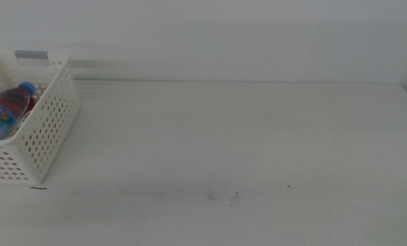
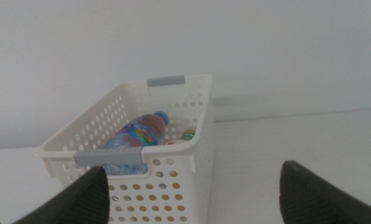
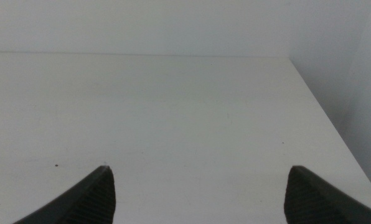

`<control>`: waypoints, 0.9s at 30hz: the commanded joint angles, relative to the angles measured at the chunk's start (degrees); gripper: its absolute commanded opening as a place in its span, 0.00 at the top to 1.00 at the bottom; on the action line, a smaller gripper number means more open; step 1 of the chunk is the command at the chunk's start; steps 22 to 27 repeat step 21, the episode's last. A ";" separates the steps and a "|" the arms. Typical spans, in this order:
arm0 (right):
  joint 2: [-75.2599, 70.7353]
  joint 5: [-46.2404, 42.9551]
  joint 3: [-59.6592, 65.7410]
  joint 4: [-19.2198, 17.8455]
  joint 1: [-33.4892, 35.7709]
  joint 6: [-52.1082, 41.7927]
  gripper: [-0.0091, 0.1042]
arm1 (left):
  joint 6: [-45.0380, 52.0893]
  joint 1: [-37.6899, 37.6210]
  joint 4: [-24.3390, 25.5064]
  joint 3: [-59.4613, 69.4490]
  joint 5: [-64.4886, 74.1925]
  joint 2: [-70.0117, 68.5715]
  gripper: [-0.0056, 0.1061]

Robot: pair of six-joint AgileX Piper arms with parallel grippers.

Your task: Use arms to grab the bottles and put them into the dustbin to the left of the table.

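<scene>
The white perforated dustbin [image 1: 43, 126] stands at the table's [image 1: 244, 137] left edge, with a grey tab on its rim. Inside it lies the clear blue-capped water bottle [image 1: 9, 109], and something red shows behind it. In the left wrist view the dustbin [image 2: 173, 180] is just ahead, holding the water bottle [image 2: 136, 137] and the white cap of another bottle [image 2: 187, 134]. My left gripper [image 2: 192, 199] hangs open and empty in front of the dustbin. My right gripper [image 3: 198, 196] is open and empty over bare table [image 3: 173, 112].
A few tiny dark specks [image 1: 236, 195] mark the tabletop near its front. The table's right edge [image 3: 328, 118] runs close to my right gripper. A white wall rises behind the table.
</scene>
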 commanded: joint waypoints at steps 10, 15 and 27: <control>-0.27 -0.89 0.21 -0.77 -0.48 -0.36 0.18 | -0.07 0.03 3.71 0.03 -1.09 -0.28 0.11; -0.27 -0.89 0.21 -0.77 -0.48 -0.36 0.18 | -0.15 -1.12 3.82 0.03 -1.22 -0.28 0.11; -0.27 -0.89 0.21 -0.77 -0.48 -0.36 0.18 | -0.15 -1.74 3.82 0.03 -1.08 -0.28 0.11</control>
